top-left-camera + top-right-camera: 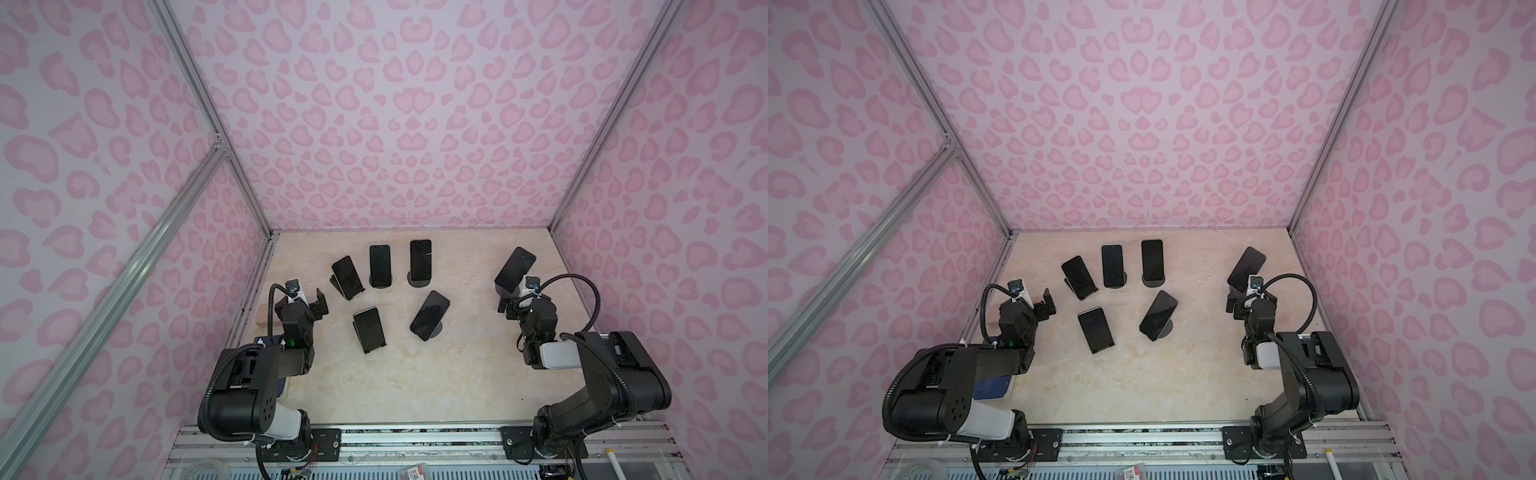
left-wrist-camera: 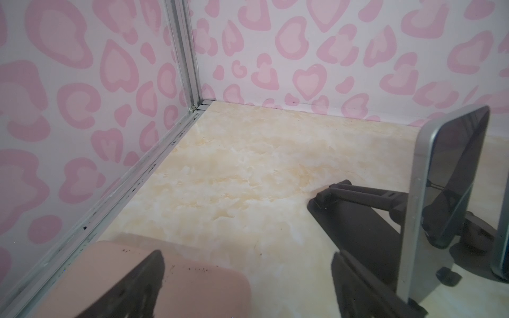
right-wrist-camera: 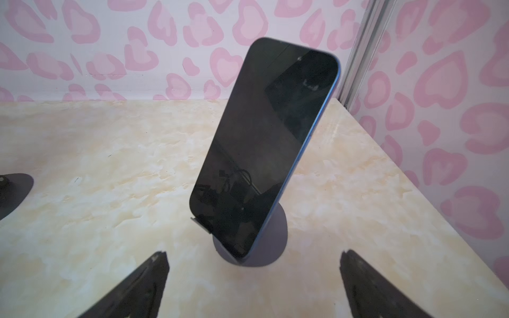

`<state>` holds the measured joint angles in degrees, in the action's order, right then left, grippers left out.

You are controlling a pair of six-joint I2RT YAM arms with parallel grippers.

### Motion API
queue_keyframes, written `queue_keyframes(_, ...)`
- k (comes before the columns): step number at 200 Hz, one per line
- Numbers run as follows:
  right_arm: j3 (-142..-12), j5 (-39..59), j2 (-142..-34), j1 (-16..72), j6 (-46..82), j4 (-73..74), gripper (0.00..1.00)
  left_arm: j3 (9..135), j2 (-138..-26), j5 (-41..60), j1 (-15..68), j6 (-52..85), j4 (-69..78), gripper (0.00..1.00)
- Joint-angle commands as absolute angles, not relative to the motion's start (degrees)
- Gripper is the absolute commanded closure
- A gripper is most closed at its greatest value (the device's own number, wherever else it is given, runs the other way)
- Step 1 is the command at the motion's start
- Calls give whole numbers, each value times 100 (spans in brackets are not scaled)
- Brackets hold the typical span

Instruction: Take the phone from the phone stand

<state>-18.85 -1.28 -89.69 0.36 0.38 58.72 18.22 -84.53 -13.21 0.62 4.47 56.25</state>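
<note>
Well, the table (image 1: pixel 415 374) is a cream, marbled sheet, boxed in on three sides by walls (image 1: pixel 374 124) papered in pink hearts and blotches, with bare aluminium posts (image 1: pixel 199 95) up the corners. Take the far wall as twelve o'clock.

The phone (image 3: pixel 264 148) sits at about two o'clock, near the right wall, and rests on a round dark stand (image 3: pixel 275 247). It stands in portrait, lower short edge caught in the stand's lip, and leans back. In both top views its long axis climbs toward one o'clock. Its dark screen faces seven o'clock, straight at the right gripper (image 3: pixel 253 254). A blue rim shows down one long side.

That gripper's jaws are spread wide, one on either side of the stand and clear of it, touching nothing.

At nine o'clock the left gripper (image 2: pixel 248 254) is spread too and empty, above a pink pad (image 2: pixel 192 286) lying against the left wall.

Five more phones (image 1: pixel 380 266) on stands fill the middle, out toward eleven and twelve.
</note>
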Motion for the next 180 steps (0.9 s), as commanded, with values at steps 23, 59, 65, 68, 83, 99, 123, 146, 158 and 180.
queue_keyframes(23,-1854,-174,-8991,31,0,6029,0,1832,-8447,-1269,61,422,5728,2)
queue_keyframes(59,-1878,-124,-8989,8,26,6003,0,1829,-8449,-1272,58,424,5728,2)
queue_keyframes(65,-1881,-105,-8991,0,33,6003,0,1832,-8450,-1272,61,428,5723,3)
queue_keyframes(68,-1873,-107,-8993,0,34,6003,0,1836,-8454,-1271,55,423,5722,2)
queue_keyframes(83,-1879,-103,-8991,1,32,6003,0,1831,-8444,-1269,55,423,5730,2)
queue_keyframes(99,-1866,-109,-8989,1,18,6003,0,1829,-8439,-1274,55,425,5724,2)
queue_keyframes(123,-1853,-167,-8981,35,0,6021,0,1828,-8449,-1269,59,427,5730,2)
queue_keyframes(146,-1858,-165,-8990,35,0,6029,0,1832,-8453,-1265,61,429,5724,2)
queue_keyframes(158,-1857,-163,-8991,29,9,6021,0,1843,-8451,-1266,58,427,5722,2)
queue_keyframes(180,-1859,-116,-8987,9,28,6021,0,1842,-8455,-1273,60,422,5713,2)
